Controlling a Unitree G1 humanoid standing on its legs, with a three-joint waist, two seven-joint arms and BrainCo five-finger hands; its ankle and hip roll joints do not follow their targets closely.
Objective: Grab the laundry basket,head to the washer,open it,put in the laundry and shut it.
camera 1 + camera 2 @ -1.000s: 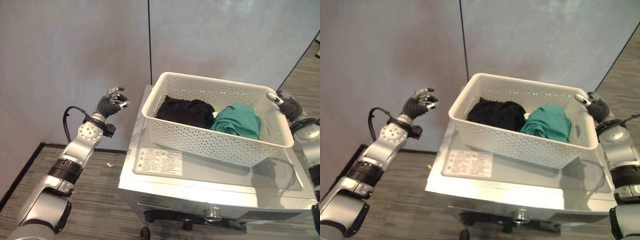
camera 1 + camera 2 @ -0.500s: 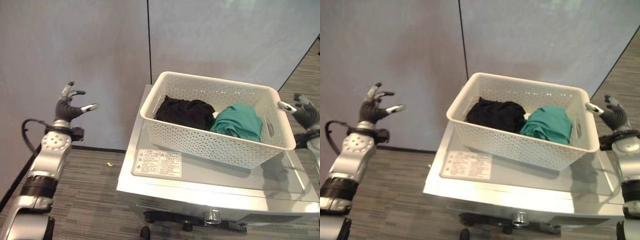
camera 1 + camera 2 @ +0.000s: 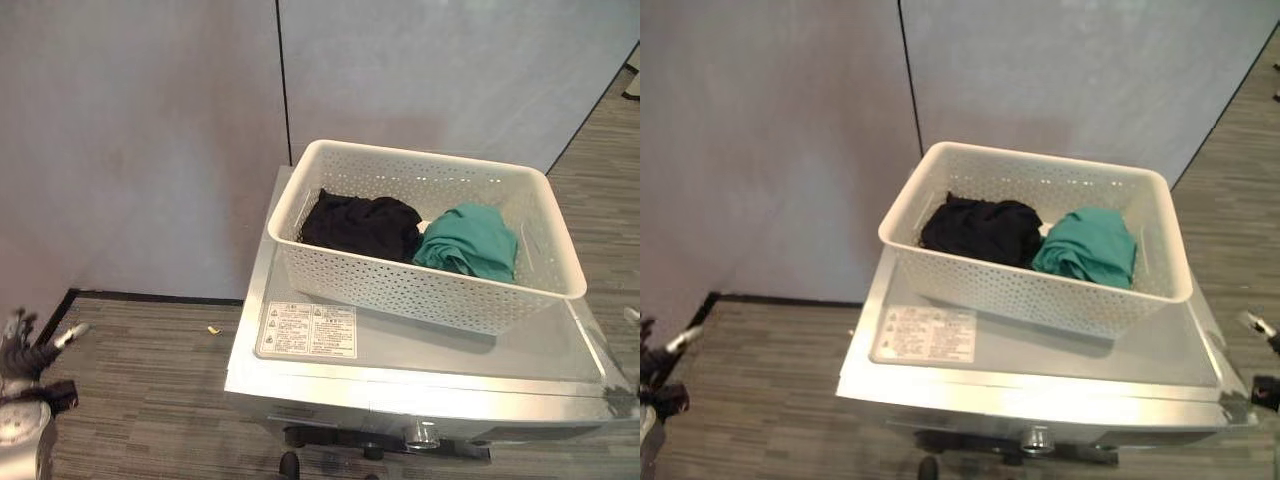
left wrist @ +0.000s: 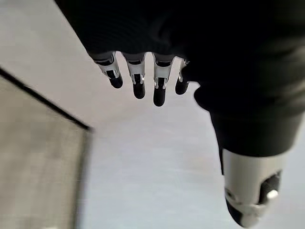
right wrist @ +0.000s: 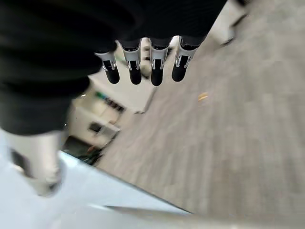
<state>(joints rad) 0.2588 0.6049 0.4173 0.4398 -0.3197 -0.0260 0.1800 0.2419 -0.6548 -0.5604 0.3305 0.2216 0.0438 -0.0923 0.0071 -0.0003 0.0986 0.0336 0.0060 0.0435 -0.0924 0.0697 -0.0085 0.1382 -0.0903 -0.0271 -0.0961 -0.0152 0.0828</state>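
Observation:
A white perforated laundry basket (image 3: 420, 285) stands on the silver top of the washer (image 3: 420, 348). Inside it lie a black garment (image 3: 362, 222) on the left and a green garment (image 3: 468, 240) on the right. My left hand (image 3: 22, 344) hangs low at the far left, well away from the basket; its fingers (image 4: 159, 88) are straight and hold nothing. My right hand (image 3: 1262, 328) shows at the right edge beside the washer's corner, its fingers (image 5: 152, 67) also straight and empty. Neither hand touches the basket.
The washer's front has a knob (image 3: 421, 433) at its lower edge and a white label (image 3: 307, 330) on top. A grey partition wall (image 3: 140, 150) stands behind. A small yellow scrap (image 3: 213, 329) lies on the carpet left of the washer.
Both hands have drawn away from the basket's sides, down and outward to the views' edges. The basket stays on the washer. The camera has shifted slightly.

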